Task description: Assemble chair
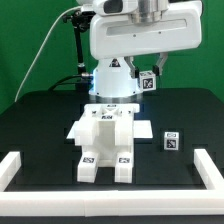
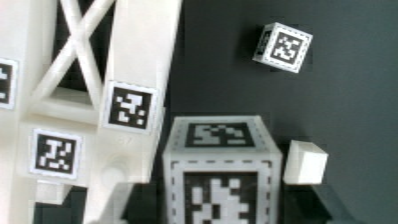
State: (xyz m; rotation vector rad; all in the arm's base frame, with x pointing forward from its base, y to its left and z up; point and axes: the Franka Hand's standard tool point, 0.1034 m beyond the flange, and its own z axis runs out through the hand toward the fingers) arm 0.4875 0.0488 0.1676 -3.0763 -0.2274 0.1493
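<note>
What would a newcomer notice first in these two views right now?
The half-built white chair at the centre of the black table, tags facing up, draws the eye first. Next comes the tagged block close under the big white arm, toward the exterior view's right; it apparently also fills the wrist view's foreground. A small tagged cube lies alone on the table, to the exterior view's right of the chair.

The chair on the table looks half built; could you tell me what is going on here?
The gripper holds a small tagged block in the air, clear of the partly built chair. That chair stands in the middle of the black table. One loose tagged cube lies apart from it, toward the exterior view's right.
</note>
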